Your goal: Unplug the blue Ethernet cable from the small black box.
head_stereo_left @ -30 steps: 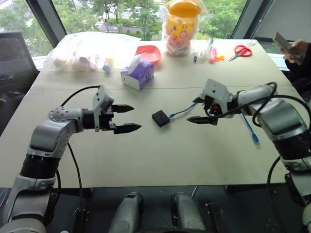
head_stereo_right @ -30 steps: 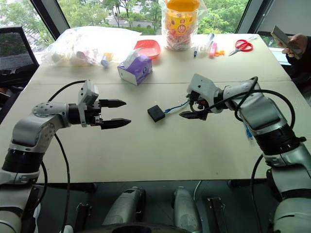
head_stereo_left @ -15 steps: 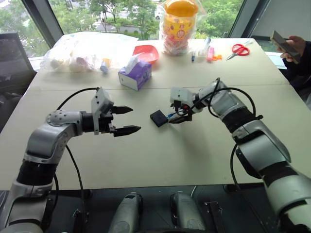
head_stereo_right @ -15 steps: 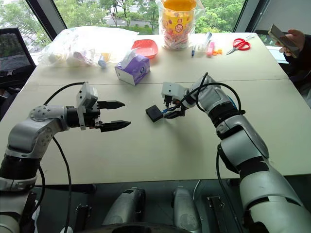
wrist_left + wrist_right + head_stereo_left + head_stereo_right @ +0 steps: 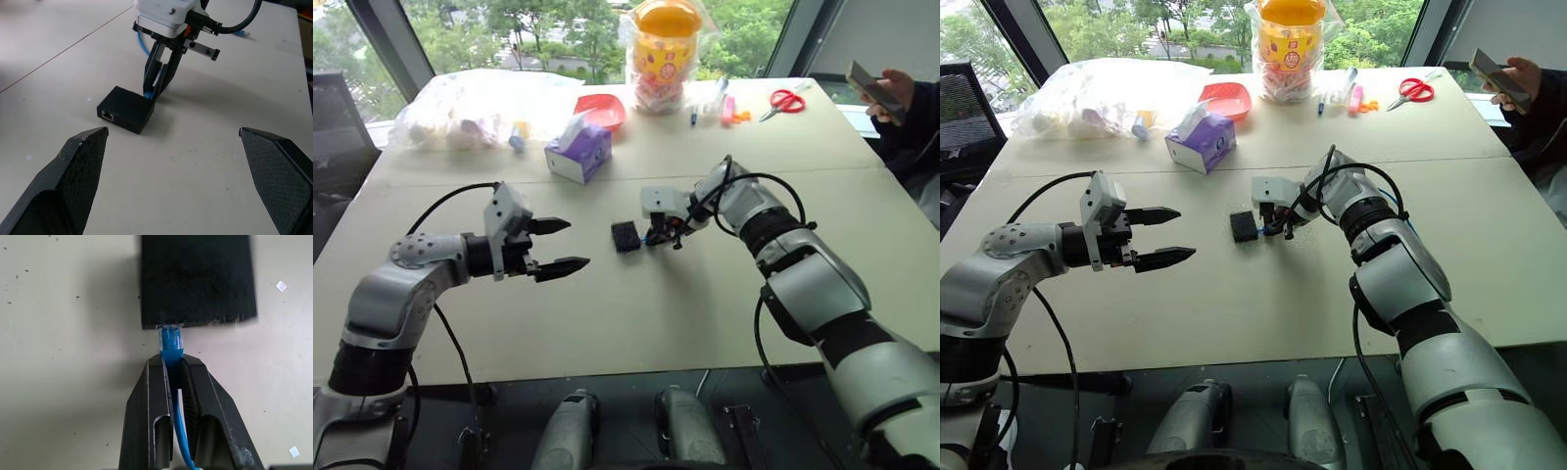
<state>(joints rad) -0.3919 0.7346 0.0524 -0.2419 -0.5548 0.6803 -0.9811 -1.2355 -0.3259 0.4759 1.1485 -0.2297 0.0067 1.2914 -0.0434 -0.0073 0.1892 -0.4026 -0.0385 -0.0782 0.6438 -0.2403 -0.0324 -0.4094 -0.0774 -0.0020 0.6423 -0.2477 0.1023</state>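
Step in hand: grip secured on cable, pull not yet made. Right gripper: jaws clamped on the blue cord just behind the plug, tips a short way from the box; plug seated in the port on the box's near side, directly ahead of the tips; cord running back between the jaws. Box flat on the table, unrestrained. Left gripper: jaws wide apart, empty, pointed toward the box from the opposite side, well short of it; box with a second port facing these jaws, beyond the tips and left of the middle between them in the left wrist view. Next move, judged: left jaws forward to close on and steady the box, then a straight pull of the plug away from the port; latch tab likely to need pressing. Risk: box dragging along with the cable if left unheld.
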